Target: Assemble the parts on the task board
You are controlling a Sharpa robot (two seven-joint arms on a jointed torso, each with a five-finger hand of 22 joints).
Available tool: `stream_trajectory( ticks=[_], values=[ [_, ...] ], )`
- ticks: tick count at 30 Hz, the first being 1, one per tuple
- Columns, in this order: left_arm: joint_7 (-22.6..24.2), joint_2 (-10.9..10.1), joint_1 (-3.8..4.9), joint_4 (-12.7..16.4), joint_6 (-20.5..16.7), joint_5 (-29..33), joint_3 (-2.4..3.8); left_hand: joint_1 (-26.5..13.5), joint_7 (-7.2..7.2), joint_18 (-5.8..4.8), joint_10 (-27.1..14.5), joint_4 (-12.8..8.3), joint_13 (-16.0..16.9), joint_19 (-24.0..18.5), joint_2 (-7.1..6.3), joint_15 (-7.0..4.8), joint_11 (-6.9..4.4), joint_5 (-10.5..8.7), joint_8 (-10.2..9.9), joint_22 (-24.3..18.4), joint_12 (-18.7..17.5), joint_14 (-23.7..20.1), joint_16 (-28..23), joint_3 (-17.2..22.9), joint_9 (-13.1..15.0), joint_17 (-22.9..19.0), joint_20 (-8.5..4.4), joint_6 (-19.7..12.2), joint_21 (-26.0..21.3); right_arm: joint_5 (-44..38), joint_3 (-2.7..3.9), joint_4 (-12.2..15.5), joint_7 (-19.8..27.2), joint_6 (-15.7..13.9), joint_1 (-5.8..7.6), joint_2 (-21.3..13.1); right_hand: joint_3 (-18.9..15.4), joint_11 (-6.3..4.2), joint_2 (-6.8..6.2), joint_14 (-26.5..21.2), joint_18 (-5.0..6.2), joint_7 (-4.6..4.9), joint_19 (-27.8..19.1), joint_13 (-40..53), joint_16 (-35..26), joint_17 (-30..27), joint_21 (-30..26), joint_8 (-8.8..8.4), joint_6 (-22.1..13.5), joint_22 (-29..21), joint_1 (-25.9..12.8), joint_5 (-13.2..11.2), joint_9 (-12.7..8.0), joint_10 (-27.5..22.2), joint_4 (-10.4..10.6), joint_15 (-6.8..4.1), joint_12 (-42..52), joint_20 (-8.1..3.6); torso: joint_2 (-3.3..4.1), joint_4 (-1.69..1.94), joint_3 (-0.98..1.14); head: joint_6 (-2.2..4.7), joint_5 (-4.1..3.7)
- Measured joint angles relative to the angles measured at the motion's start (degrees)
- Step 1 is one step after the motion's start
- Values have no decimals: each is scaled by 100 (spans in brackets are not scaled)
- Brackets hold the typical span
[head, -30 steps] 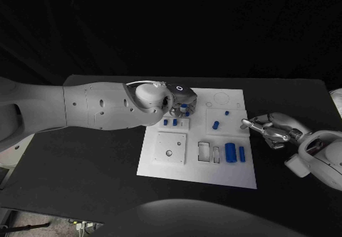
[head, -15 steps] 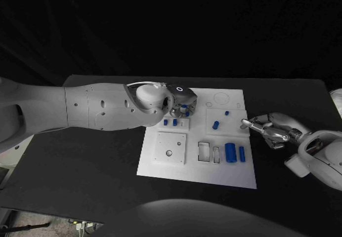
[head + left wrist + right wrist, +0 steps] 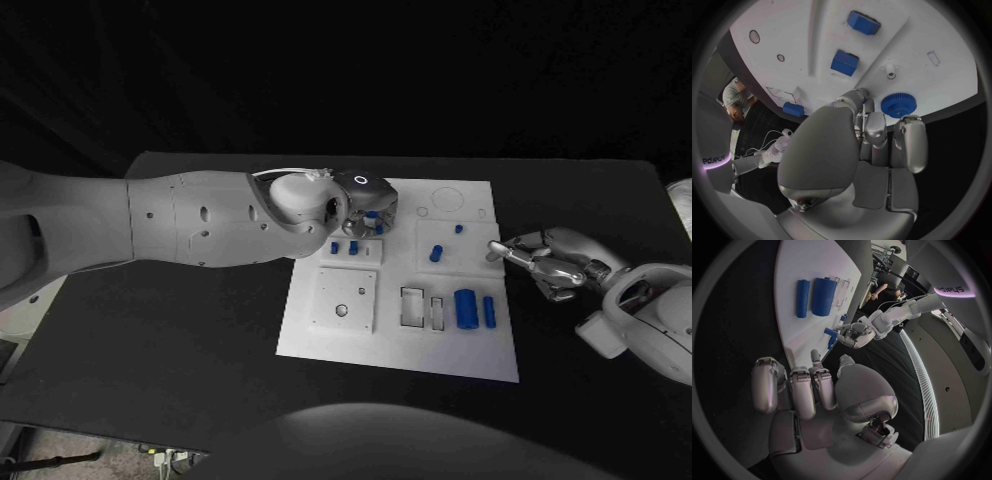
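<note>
Now, by label:

Task board: the white task board (image 3: pixel 378 340) lies flat in the middle of the black table (image 3: pixel 188 350).

Left hand: the left hand (image 3: pixel 366 209) hangs over the far part of the board, fingers curled in close together. In the left wrist view a blue gear (image 3: pixel 899 104) sits on the board just past the fingertips (image 3: pixel 910 125). Whether the hand touches or holds it I cannot tell.

Right hand: the right hand (image 3: pixel 548 262) hovers just off the board's right edge over the table, fingers bent inward and close together, with nothing seen between them.

Large blue cylinder: the large blue cylinder (image 3: pixel 466 308) lies on the right side of the board, with a slimmer blue rod (image 3: pixel 489 311) just beside it.

Small blue blocks: two small blue blocks (image 3: pixel 343 247) stand side by side near the left hand.

Square plate: a white square plate (image 3: pixel 348 298) with small holes lies on the board's near left part.
</note>
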Motion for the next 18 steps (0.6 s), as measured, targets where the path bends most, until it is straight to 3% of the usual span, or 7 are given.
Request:
stream_trajectory(
  ticks=[8, 15, 18],
  values=[
    [70, -325, 12, 243, -446, -27, 10, -14, 8, 1, 49, 0, -8, 0, 13, 0, -9, 0, 28, 0, 11, 0, -62, 0, 5, -87, 0, 48, 23, 0, -1, 5, -3, 4, -1, -33, 0, 0, 0, 0, 0, 0, 0, 0, 0, 0, 0, 0, 0, 0, 0, 0, -4, 0, 0, 0, 0, 0, 1, 12, 1, 0, 3],
    [71, -749, 220, 492, -527, -29, 22, -14, 8, 0, 49, 0, -43, 0, 13, 0, -9, -74, 28, 0, 11, 0, -91, 0, -9, -146, 0, 48, -1, 0, -1, 15, -11, 18, -6, -45, 0, 0, 0, 0, 0, 0, 0, 0, 0, -1, 0, 0, 0, -1, 0, 0, -5, 0, 0, 0, 0, 0, -23, 29, 13, 0, 5],
    [59, -862, 263, 575, -522, -24, 19, -14, 7, 0, 70, 0, -48, 0, 13, 0, 12, -74, 28, 0, 11, 0, -91, 0, -13, -152, 0, 48, -8, 1, -1, 17, -16, 27, -10, -48, 0, 0, 0, 0, 0, 0, 0, 0, 0, -1, 0, 0, 0, -1, 0, 0, -5, 0, 0, 0, 0, 0, -32, 43, 17, 0, -4]
  ],
)
